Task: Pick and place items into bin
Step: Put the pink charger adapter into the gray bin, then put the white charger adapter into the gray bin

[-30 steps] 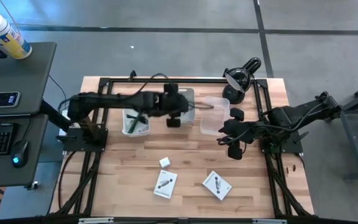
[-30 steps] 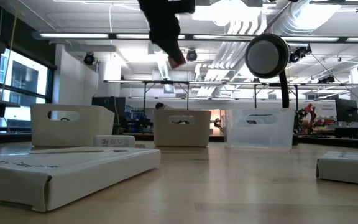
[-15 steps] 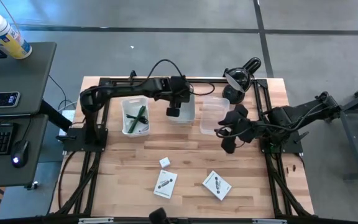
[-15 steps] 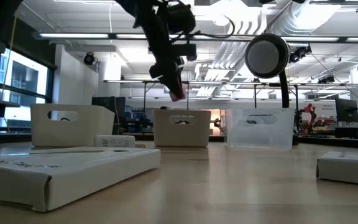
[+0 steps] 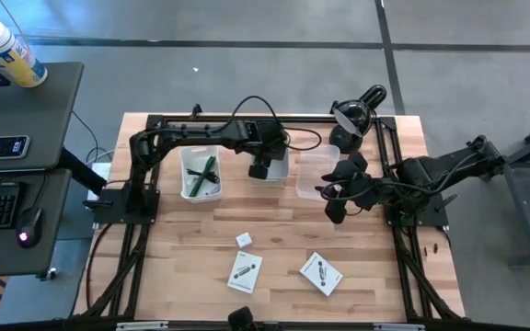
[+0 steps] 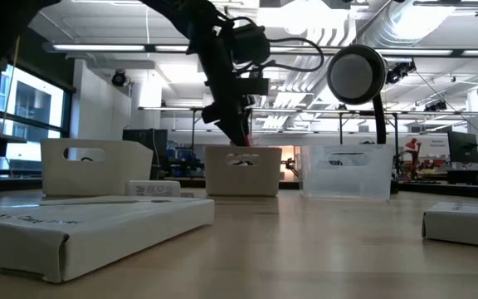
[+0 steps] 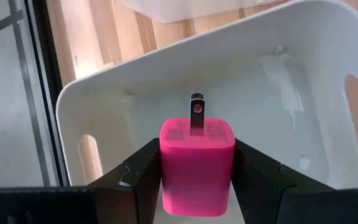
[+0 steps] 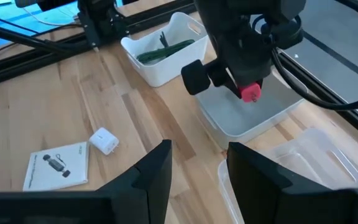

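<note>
The pink block (image 7: 197, 165) is clamped in the left pincer (image 5: 259, 169) and held above the middle white bin (image 7: 303, 74) at the far side of the desk (image 5: 274, 230). The right pincer (image 8: 194, 165) is held apart, empty, near the clear bin (image 5: 316, 170).

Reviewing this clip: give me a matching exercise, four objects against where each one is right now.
Things:
1. pink plug-in charger block
2. green pens
3. small white cube
4. black desk lamp

Places:
A. on bare wood near the printed cards
B. at the table's far right corner
C. between the left gripper's fingers, over the middle white bin
D. inside the leftmost white bin

Pairs: 1-C, 2-D, 3-A, 4-B
</note>
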You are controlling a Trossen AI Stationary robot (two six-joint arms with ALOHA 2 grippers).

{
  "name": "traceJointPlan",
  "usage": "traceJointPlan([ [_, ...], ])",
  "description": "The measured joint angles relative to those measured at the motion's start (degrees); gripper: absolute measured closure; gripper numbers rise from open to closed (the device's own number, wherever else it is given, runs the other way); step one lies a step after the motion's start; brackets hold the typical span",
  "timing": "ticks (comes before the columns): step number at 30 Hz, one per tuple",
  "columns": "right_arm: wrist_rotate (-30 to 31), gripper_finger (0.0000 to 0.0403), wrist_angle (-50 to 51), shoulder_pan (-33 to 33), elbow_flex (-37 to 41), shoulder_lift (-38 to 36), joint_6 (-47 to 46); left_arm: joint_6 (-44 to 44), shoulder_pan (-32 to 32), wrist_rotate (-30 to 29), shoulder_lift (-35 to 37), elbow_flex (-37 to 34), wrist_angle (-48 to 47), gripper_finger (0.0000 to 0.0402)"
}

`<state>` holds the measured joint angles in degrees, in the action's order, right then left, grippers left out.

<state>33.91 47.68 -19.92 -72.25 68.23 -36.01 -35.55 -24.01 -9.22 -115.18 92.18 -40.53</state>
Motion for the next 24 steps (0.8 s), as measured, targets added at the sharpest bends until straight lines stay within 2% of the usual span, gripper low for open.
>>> traceJointPlan([
  [9,-0.4,0.0258,0.0,0.0,0.0,0.0,0.0,1.3,0.0,-0.9,0.0,0.0,-0.9,0.0231],
  [20,-1.5,0.0258,0.0,0.0,0.0,0.0,0.9,1.2,0.0,-0.8,0.2,0.0,-1.1,0.0167],
  [24,-1.9,0.0258,0.1,0.0,0.0,0.0,2.8,-0.3,0.0,1.3,1.5,2.1,-3.0,0.0150],
])
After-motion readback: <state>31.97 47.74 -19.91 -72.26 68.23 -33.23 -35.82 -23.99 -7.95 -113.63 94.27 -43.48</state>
